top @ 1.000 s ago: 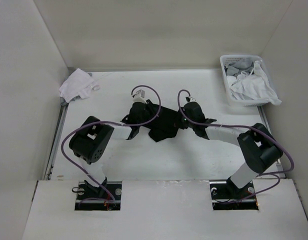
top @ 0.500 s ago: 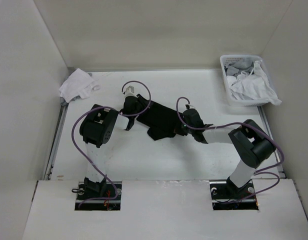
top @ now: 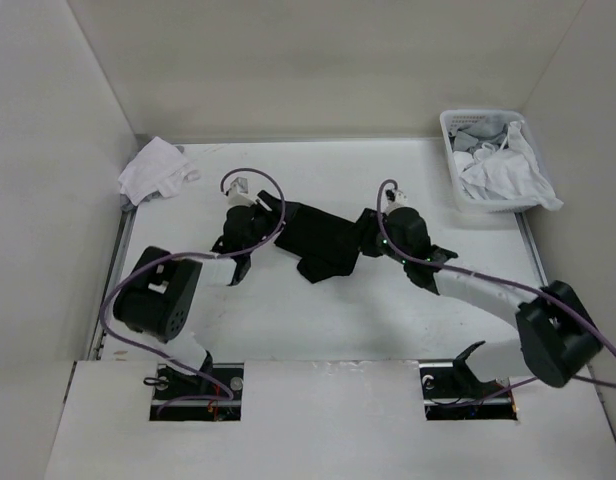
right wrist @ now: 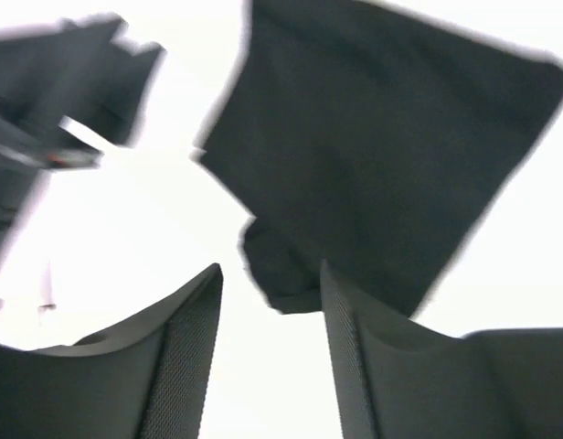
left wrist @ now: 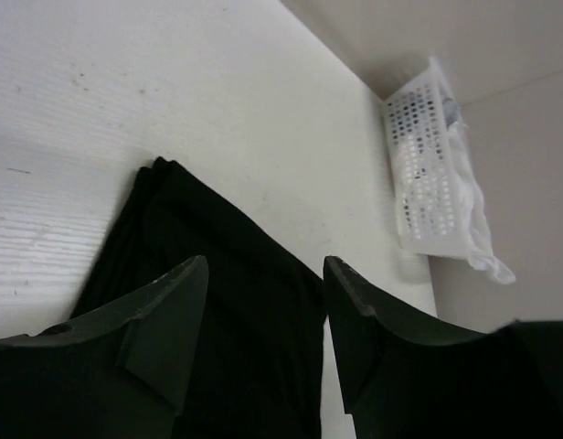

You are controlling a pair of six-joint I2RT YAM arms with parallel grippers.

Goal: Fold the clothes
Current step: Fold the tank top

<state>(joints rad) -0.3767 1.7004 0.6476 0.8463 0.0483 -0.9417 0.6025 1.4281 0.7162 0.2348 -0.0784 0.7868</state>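
While both jaws stand parted, the black T-shirt (top: 323, 240) lies ungripped between them.

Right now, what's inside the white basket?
White and grey garments fill the basket, and some drape over its near right rim. Anything beneath them is covered.

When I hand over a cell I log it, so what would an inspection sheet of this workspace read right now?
Surface: white table, a few faint marks in the left wrist view.
Job's things: black shirt lies mid-table, between the two arms.
Clutter: white cloth at the far left corner; basket of white and grey garments at the far right corner.
Grippers: left gripper open over the shirt's end, holding nothing; right gripper open, holding nothing.
Cables: purple cables loop along both arms; no snag seen.
Surroundings: plain white walls on three sides.
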